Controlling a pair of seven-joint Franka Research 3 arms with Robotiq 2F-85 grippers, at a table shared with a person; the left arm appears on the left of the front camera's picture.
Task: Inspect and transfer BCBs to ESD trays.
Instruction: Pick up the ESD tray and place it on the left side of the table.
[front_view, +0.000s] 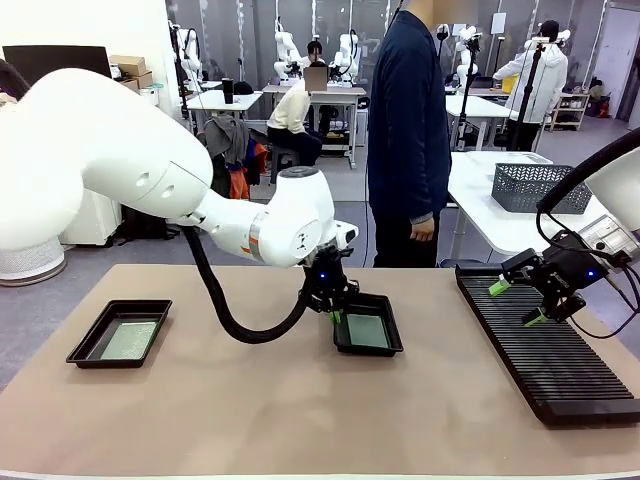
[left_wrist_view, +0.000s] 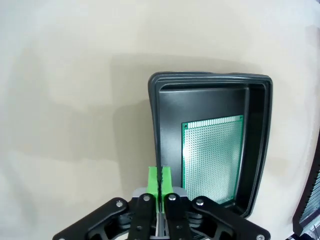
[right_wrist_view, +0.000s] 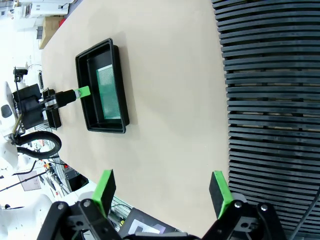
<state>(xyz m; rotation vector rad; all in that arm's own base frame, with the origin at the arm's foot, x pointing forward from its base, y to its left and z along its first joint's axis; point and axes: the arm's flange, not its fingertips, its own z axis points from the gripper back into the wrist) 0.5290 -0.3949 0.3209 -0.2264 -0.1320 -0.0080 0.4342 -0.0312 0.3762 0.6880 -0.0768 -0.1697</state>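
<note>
1. Left gripper (front_view: 333, 315) low over the bench (front_view: 250, 410) at the middle ESD tray's (front_view: 392, 347) 9 o'clock rim, fingers (left_wrist_view: 160, 181) clenched on the rim, holding it between them.
2. In that tray, 1 pale-green BCB (front_view: 367, 331) lying flat on the floor, nearer the 3 o'clock wall in the left wrist view.
3. At the bench's 9 o'clock side, a second ESD tray (front_view: 92, 345) holding another BCB (front_view: 130, 340), well apart from both grippers.
4. Right gripper (front_view: 518, 302) hovering above the long black slotted rack (front_view: 560, 365) at 3 o'clock, fingers (right_wrist_view: 106, 186) released wide, empty.
5. Beyond the bench at 12 o'clock, a person in dark clothes (front_view: 408, 120), standing.
</note>
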